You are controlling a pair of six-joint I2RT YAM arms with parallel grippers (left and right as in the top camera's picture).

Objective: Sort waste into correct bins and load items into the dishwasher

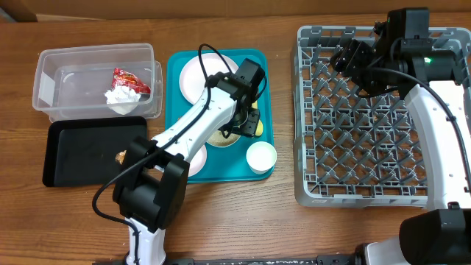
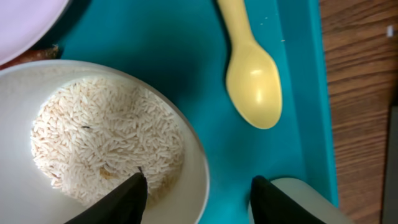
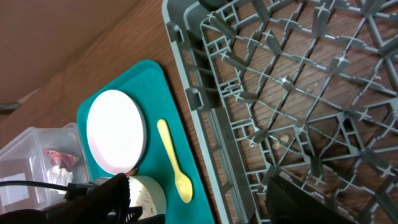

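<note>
Your left gripper [image 2: 198, 182] is released and grasps nothing. Its jaws stand on both sides of the rim of the white bowl [image 2: 15, 87]: one finger is inside, just over the white rice grains [image 2: 106, 143], and the other is outside, above the teal tray [image 2: 155, 37].

I think the main danger is the rice. The rim is thin and smooth, so if you close on it and lift, the bowl can turn in the pinch and pour grains on the tray or the bench [image 2: 360, 93]. The inner finger can also push into the rice. The outer finger is very near the white cup [image 2: 305, 202] but moves away from it when it closes. The yellow spoon [image 2: 252, 81] lies apart and looks safe.

Only the left wrist view clearly shows the rice and how the jaws stand at the rim; from above, the arm hides part of this. Only the overhead view shows both places where the rice may go, the clear tub [image 1: 44, 92] and the black tray [image 1: 81, 151], beyond the tray's edge.

The right wrist view shows that your right gripper [image 3: 199, 186] is spread and empty, over the tray-side part of the dish rack [image 3: 298, 81], which holds no dishes, and it shows the plate [image 3: 117, 132] whole.
</note>
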